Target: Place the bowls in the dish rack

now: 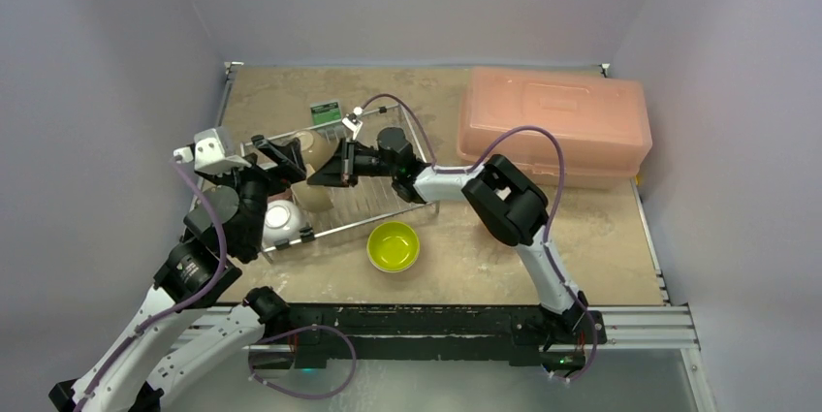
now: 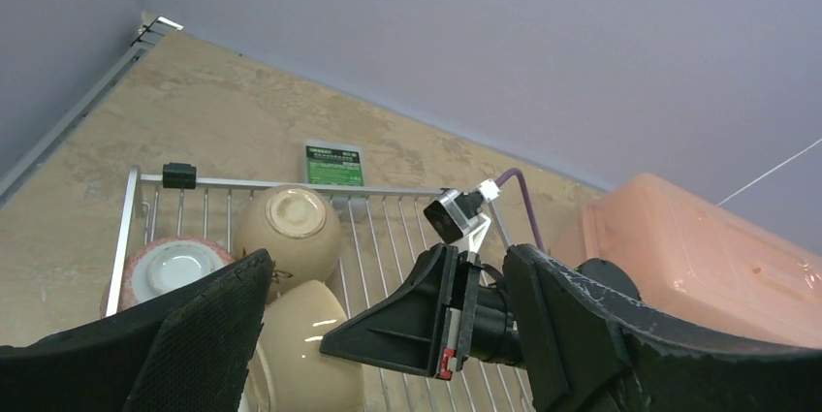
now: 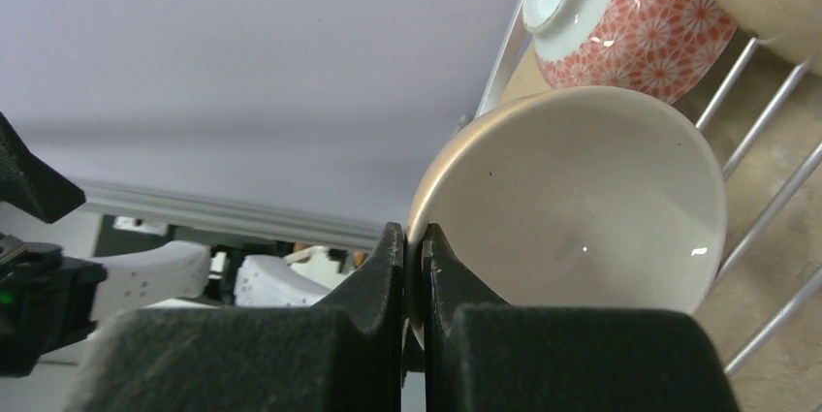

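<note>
My right gripper (image 3: 412, 237) is shut on the rim of a beige bowl (image 3: 582, 199) and holds it on edge inside the silver wire dish rack (image 1: 373, 201). In the left wrist view this bowl (image 2: 300, 344) sits beside the right gripper (image 2: 388, 325). An orange patterned bowl (image 3: 630, 24) and another beige bowl (image 2: 288, 223) lie upside down in the rack behind it. A white bowl (image 1: 281, 218) sits at the rack's near left. A lime-green bowl (image 1: 393, 245) stands on the table in front of the rack. My left gripper (image 1: 281, 152) is wide open and empty above the rack's left part.
A pink translucent plastic box (image 1: 553, 126) stands at the back right. A small green card (image 1: 325, 111) lies behind the rack. Purple walls close in the table at the left, back and right. The two grippers are close together over the rack.
</note>
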Robot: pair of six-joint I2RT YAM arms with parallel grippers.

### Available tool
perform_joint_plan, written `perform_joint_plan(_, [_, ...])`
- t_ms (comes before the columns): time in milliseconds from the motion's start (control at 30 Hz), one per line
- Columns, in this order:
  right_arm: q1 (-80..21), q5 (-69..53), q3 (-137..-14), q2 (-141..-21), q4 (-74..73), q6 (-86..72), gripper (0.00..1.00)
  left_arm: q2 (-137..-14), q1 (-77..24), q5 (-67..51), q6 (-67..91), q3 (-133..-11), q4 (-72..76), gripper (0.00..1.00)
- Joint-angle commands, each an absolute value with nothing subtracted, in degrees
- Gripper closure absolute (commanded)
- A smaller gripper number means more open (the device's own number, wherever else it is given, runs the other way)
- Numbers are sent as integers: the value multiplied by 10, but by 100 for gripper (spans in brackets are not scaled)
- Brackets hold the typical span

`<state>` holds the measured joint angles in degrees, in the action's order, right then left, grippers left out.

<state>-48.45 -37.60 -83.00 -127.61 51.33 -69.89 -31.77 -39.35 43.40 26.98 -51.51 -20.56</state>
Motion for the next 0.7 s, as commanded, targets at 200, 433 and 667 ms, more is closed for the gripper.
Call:
perform_joint_plan(200, [-467,-415,-834,-1282,720,-844,100,-326,-393,420,259,-516,-180,11])
perform_joint_plan(433, [-450,-407,-790,-1311,812,-920,100,-334,-392,425,277,-518,-195,11])
perform_joint_plan(667, [-447,-403,-769,-1322,833,-936,100,-337,-393,432,280,-517,-195,11])
